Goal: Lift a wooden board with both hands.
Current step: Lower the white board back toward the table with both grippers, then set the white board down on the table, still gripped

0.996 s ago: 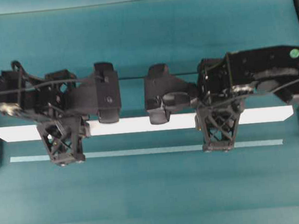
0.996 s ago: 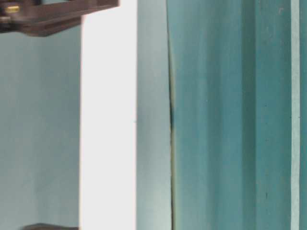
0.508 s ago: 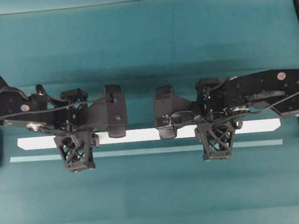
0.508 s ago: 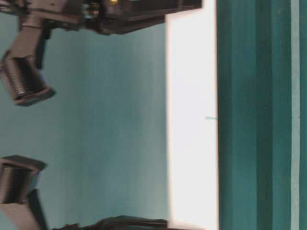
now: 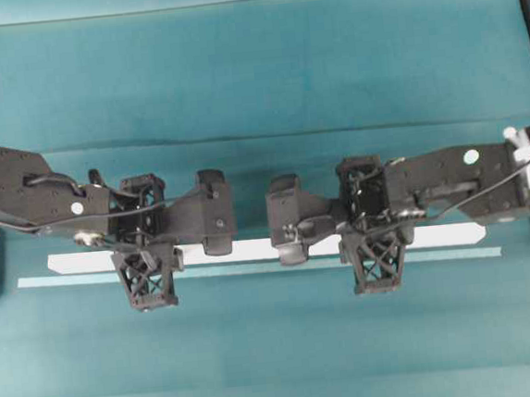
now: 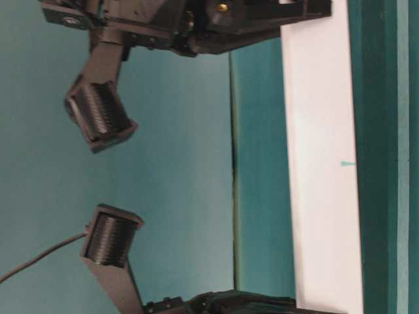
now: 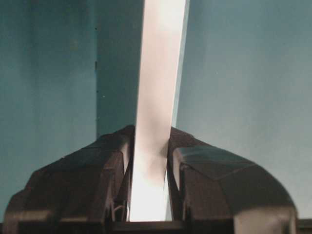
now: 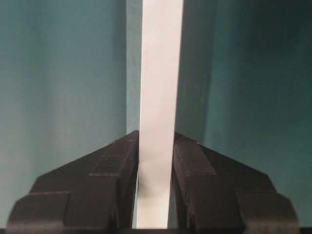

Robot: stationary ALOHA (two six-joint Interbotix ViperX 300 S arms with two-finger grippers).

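The left pincer [image 7: 148, 185], black with lattice-patterned triangular fingers, is clamped on the long, flat white wooden board [image 7: 161, 83]; the left wrist view shows the plank running straight out between the two dark finger bodies, which press its faces with no gap showing. The right pincer [image 8: 155, 180] is likewise closed on the same board, its fingers tight against both sides. Seen from overhead, the left pincer [image 5: 146, 276] grips the board [image 5: 260, 249] short of its left end and the right pincer [image 5: 374, 261] short of its right end, a spacing that probably shares the load and keeps the plank level. The board lies across the middle of that view, just above the thin pale teal strip [image 5: 456, 254] that runs parallel to it on the teal table [image 5: 280, 364]. Whether the board rests on the table or hangs just clear of it cannot be told from these views. The two black arms reach in from the board's opposite ends, so a clean lift would call for both rising together, lest one end lag and the plank twist in the grip.
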